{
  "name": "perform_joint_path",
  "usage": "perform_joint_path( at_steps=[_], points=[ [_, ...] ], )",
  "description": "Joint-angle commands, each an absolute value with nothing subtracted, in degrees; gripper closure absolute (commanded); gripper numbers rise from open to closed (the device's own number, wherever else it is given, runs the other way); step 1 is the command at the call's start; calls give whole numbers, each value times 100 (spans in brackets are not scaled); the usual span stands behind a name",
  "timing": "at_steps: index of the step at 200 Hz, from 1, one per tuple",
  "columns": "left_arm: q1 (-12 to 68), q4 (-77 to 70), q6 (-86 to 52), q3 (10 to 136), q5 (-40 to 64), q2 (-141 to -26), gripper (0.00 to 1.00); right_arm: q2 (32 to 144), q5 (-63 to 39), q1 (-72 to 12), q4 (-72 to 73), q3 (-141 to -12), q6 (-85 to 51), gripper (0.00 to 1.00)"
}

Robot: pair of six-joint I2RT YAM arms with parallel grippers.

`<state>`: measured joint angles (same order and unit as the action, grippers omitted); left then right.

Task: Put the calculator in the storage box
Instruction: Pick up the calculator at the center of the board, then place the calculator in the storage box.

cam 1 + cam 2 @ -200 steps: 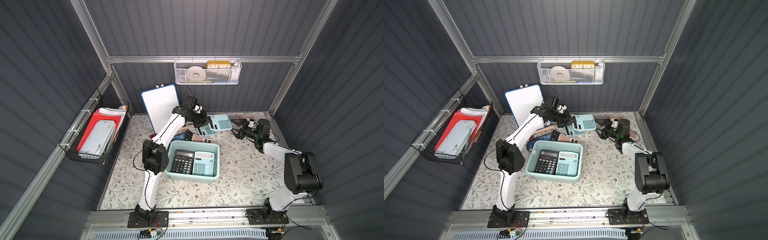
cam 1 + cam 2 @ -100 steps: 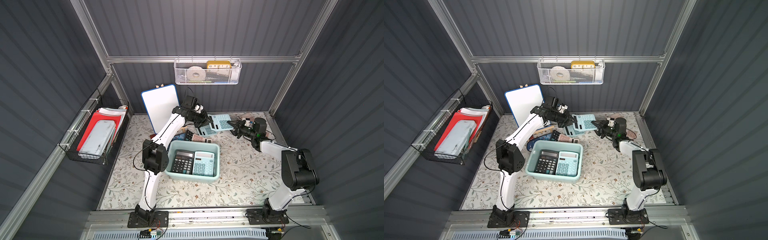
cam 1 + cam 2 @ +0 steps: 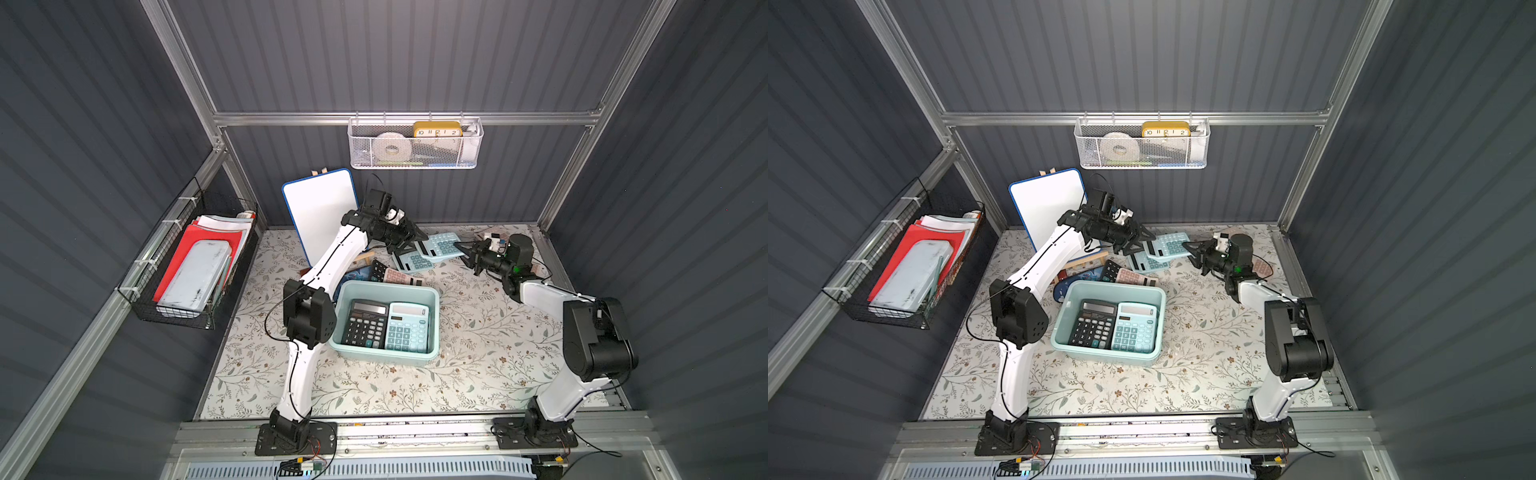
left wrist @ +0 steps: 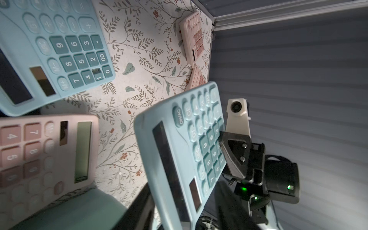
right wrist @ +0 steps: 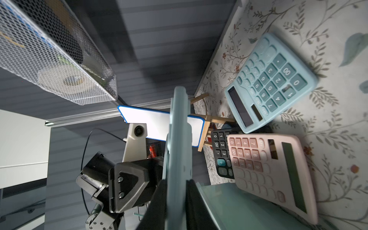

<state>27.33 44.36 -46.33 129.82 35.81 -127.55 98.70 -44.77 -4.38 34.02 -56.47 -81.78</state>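
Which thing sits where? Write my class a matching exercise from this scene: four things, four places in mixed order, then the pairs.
Things:
1 yellow clock
2 black calculator flush beside a blue one
3 red folder
4 raised blue calculator

Places:
A right gripper
B black wire basket
C storage box
D white mesh basket

Pairs: 1-D, 2-C, 3-B, 4-A
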Motion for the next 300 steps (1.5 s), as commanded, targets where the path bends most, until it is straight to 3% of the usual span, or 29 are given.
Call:
perform_joint_path(
  at_steps=[1,25,50,140,184,300],
  points=[
    [2689,5106,-4134,13599,3152,-12424,27,9606,-4570,-449,2938,-5897,-7870,100],
    [2650,6147,-3751,14403,2615,-12486,10,9450,-4730,-503,2358,-6013,-7437,100],
    [2584,6287,-3648,14031,2382,-12073,1,9395,-5023,-677,1578,-6289,-6783,100],
    [2344,6268,-3609,12656,1094,-10829,1,9864,-5788,-2059,-1811,-7950,-4067,100],
    [2159,6223,-3735,12052,662,-10421,1,10444,-6047,-2694,-2886,-8802,-3353,100],
    [1916,6095,-4025,10747,139,-9574,1,11576,-5857,-3387,-3389,-9760,-3043,100]
  ],
)
